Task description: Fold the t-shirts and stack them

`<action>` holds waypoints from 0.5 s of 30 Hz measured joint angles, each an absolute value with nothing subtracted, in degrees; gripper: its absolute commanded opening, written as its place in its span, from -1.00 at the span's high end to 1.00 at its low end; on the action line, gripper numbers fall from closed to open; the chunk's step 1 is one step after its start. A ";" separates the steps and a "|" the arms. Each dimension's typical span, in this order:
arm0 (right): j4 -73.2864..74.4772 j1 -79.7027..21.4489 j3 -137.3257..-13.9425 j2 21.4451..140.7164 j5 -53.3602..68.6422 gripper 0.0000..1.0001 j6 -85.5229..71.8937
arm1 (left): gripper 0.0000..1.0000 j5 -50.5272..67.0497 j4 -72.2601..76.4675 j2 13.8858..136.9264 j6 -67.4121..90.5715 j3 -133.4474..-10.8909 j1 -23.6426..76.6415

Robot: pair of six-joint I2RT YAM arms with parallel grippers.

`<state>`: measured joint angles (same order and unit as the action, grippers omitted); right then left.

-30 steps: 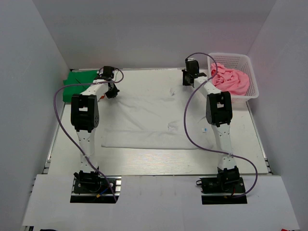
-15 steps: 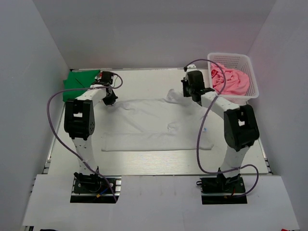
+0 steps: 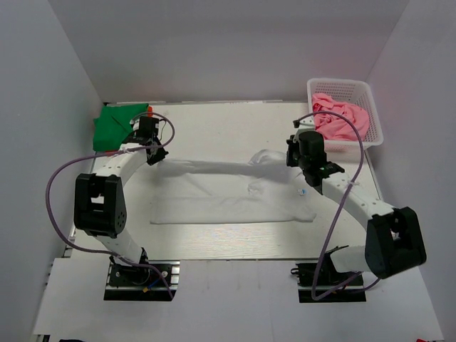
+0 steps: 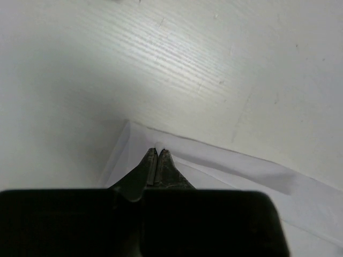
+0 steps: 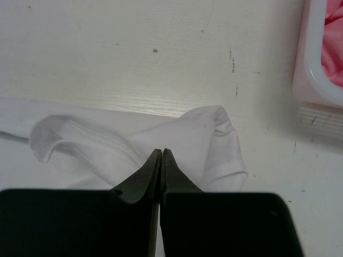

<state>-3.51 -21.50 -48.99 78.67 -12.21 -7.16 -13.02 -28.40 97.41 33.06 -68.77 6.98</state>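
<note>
White cloth was what both tools had hold of. The left tool (image 4: 157, 153) was clenched tight on the far left corner of the white t-shirt (image 3: 214, 205), and the right tool (image 5: 161, 153) was clamped just as tight on a bunched fold at the far right, with the collar (image 5: 69, 135) to one side of its tips and a sleeve (image 5: 228, 140) to the other. Between the two grips the shirt's far edge ran as a drawn line, left to right across the counter (image 3: 228, 128). The rest of the garment lay flat below that line, spread toward the arm bases. So its long axis lay crosswise, from one arm to the other, and each arm was nearest its own end of it. The near hem sat on the base side of both tools, and to my eye the fold would depend on carrying the held edge evenly that way, so that it landed square on the hem. Further out, a green t-shirt (image 3: 112, 127) lay at the far left corner beyond the left arm. A pink t-shirt (image 3: 342, 120) sat heaped in the white basket (image 3: 340, 80) at the far right, well apart from the work.
</note>
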 measured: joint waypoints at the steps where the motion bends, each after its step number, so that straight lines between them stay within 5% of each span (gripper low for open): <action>1: -3.46 -21.52 -47.79 76.93 -11.81 1.00 -7.46 | 1.00 -12.88 -28.05 96.12 33.04 -67.31 6.98; 13: -3.46 -21.89 -36.40 65.04 -5.96 0.99 -11.27 | 1.00 -9.63 -22.76 83.66 33.67 -51.53 6.98; 15: -3.36 -21.91 -34.30 64.66 -5.15 0.64 -12.29 | 0.78 -9.74 -22.65 83.66 34.48 -51.05 6.98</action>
